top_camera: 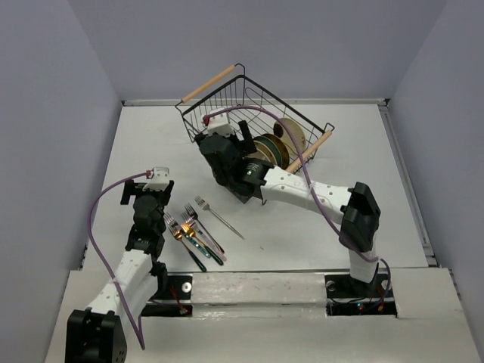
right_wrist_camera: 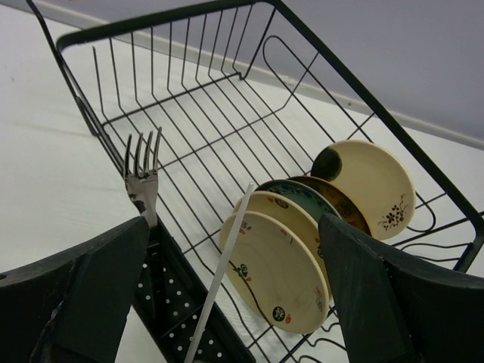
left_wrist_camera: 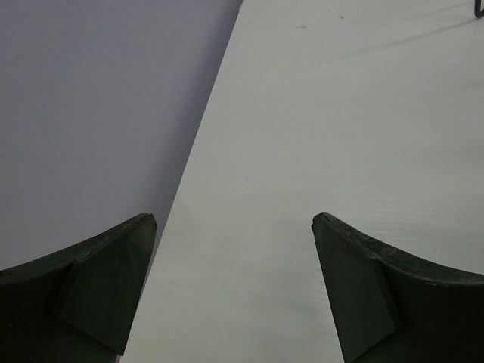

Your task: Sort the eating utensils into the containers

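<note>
The right claw (right_wrist_camera: 233, 221) is spread wide and grips nothing. Just beside its finger at the lower left of the wrist view, a silver fork (right_wrist_camera: 144, 178) stands tines-up in the black perforated caddy (right_wrist_camera: 174, 302). The caddy sits against the wall of the wire basket (right_wrist_camera: 151, 23). Past the fingers, several round plates (right_wrist_camera: 276, 268) stand on edge in the basket, cream and dark green.

The left claw (left_wrist_camera: 234, 219) is also released, its fingers parted over bare tabletop.

In the overhead view, the remaining forks (top_camera: 193, 231) lie in a loose cluster at lower centre-left, one all-silver fork (top_camera: 219, 215) slightly apart. The table (top_camera: 151, 144) is matte white, and pale grey-lavender walls (top_camera: 45, 113) close it in on three sides.
</note>
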Robot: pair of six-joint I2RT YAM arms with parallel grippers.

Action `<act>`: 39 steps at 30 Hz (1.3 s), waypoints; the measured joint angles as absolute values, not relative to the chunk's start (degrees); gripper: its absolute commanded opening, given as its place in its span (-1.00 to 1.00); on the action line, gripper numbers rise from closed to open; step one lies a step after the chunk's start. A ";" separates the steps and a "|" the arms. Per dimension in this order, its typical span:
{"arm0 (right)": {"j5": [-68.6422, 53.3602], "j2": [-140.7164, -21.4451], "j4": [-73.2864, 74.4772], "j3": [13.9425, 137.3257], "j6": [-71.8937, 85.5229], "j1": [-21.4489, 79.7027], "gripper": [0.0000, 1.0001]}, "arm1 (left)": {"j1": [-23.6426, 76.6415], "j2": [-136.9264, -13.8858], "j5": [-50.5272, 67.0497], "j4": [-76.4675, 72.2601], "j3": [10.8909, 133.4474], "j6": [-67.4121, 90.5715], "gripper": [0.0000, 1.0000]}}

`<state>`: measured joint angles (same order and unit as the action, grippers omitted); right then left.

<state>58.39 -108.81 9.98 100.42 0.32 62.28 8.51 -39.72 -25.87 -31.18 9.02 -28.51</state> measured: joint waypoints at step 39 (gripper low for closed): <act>76.29 -98.98 14.50 87.96 -4.89 58.61 0.98 | 8.51 -39.24 -25.87 -31.48 9.02 -28.51 0.98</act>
<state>76.29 -98.98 14.50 87.96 -4.89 58.61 8.51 -39.24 -25.87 -31.48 9.02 -28.51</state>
